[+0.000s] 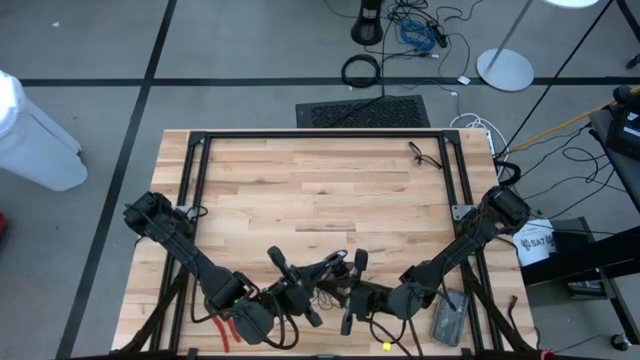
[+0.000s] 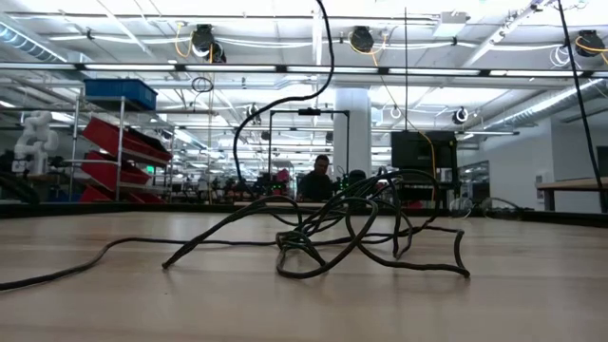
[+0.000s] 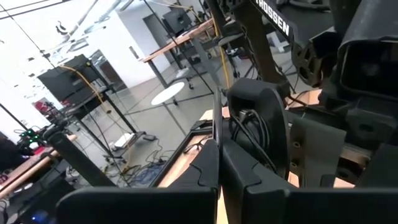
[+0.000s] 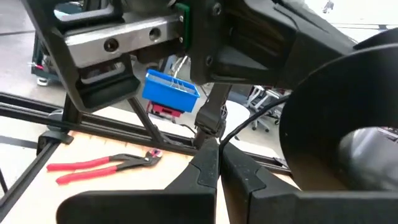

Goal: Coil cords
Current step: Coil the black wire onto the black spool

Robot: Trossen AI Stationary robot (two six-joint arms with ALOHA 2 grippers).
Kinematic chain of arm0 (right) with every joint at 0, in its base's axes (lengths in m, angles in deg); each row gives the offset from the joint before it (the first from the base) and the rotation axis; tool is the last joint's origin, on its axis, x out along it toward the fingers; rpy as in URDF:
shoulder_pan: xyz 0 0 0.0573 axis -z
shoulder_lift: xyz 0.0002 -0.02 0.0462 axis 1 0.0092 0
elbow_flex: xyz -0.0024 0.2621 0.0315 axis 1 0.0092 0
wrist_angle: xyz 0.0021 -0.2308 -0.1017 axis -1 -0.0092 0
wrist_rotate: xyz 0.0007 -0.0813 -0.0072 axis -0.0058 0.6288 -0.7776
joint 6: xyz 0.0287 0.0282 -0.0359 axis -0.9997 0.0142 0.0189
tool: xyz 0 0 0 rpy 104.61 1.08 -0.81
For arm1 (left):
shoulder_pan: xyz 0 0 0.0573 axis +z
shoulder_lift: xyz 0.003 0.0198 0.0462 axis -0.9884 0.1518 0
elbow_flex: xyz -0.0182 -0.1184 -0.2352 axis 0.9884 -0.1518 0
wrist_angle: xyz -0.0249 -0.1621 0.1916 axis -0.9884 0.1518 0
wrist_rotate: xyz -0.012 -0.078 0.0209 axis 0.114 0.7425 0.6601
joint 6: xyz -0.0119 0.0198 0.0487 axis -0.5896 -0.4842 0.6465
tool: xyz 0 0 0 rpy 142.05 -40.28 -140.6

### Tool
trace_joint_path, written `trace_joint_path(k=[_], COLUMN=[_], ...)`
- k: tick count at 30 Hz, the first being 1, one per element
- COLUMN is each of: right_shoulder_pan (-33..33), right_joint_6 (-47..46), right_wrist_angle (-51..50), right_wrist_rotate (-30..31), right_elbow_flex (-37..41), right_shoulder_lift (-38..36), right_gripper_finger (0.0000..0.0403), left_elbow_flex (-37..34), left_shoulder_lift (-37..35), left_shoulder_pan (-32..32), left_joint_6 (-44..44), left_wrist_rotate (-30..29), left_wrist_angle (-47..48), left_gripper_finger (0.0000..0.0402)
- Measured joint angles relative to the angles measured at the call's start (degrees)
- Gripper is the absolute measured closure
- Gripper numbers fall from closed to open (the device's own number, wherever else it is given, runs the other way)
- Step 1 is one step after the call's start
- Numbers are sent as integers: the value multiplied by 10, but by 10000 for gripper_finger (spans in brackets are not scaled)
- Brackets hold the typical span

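Both arms meet over the table's near edge, at its middle. My left gripper (image 1: 322,283) (image 3: 217,146) and my right gripper (image 1: 345,290) (image 4: 214,149) are shut, fingertips almost together, the left on the rim of a black spool, the right on a thin black cord (image 4: 252,124). More of the cord (image 1: 322,298) lies slack on the wood below them. In the low view a tangle of thin black cord (image 2: 351,228) rests on the tabletop in loose loops. Another thin black cord (image 1: 425,155) lies at the table's far right. My left gripper pinches the rim of the black spool between its two fingertips; cord is wound in the spool. The fingers lie about level, coming from the table's left. My right gripper pinches the same cord at its fingertips, right beside the left finger (image 4: 211,118). A strand (image 4: 233,135) leaves the tips and rises to one side. The fingers lie about level, coming from the table's right.
Red-handled pliers (image 4: 106,165) (image 1: 225,325) lie near the table's near left corner. A grey box (image 1: 448,320) sits at the near right. A black frame (image 1: 320,133) runs along the far and side edges. The wood between it and the arms is bare but for a thin black cord at the far right.
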Motion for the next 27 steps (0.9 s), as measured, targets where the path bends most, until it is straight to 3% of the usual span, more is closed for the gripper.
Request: trace_joint_path(k=[20,27], right_shoulder_pan=[0,1], right_joint_6=[-36,-99], right_wrist_angle=[-80,-135], right_wrist_rotate=[23,23], right_elbow_flex=[0,0], right_shoulder_lift=[-1,-1], right_gripper_finger=[403,374], left_elbow_flex=[5,7], left_shoulder_lift=[-15,-30], left_shoulder_pan=[-41,-60], left_joint_6=[72,74], left_wrist_rotate=[-10,-23], left_wrist_angle=[-30,-34], left_gripper_finger=[400,400])
